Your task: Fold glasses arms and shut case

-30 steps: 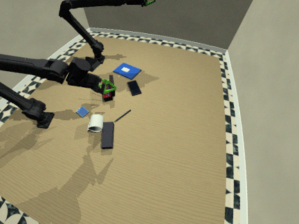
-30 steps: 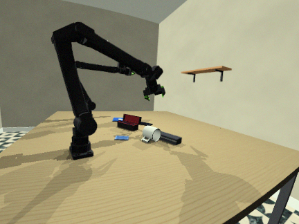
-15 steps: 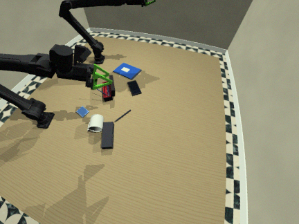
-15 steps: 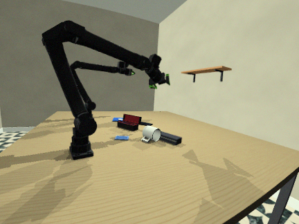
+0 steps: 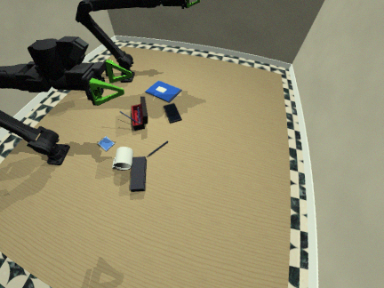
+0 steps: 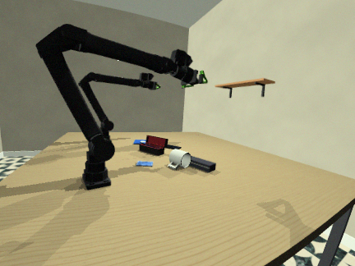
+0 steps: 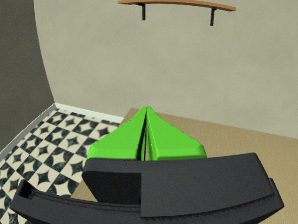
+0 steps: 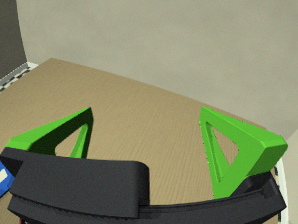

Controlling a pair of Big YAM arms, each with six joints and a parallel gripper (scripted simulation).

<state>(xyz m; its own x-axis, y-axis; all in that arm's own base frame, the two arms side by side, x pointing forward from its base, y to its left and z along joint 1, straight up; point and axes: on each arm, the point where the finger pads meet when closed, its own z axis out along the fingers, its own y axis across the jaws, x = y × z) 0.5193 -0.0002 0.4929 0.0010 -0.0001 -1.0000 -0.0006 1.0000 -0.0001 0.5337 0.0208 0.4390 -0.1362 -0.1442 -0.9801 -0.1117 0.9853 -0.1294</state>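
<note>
The glasses case [image 5: 133, 116] [image 6: 151, 149] lies open on the table with its lid [image 5: 144, 110] [image 6: 158, 142] standing up. Its inside is red. The glasses [image 5: 139, 115] lie in it in the top view. One thin arm of them [image 5: 127, 116] sticks out over the long side away from the lid. The other arm is too small to tell apart. My right gripper [image 5: 128, 83] [image 6: 195, 84] [image 8: 146, 112] is open and empty, high above the table. My left gripper [image 6: 159, 86] [image 7: 146, 112] is shut and empty, raised far back from the case.
A blue booklet [image 5: 170, 94] [image 8: 4, 182] and a black phone [image 5: 172, 113] lie beyond the lid. A pen [image 5: 157, 148], a blue cloth [image 5: 106, 143] [image 6: 145, 163], a white mug [image 5: 124, 156] [image 6: 177, 158] on its side and a long dark box [image 5: 138, 174] [image 6: 202, 164] lie nearer.
</note>
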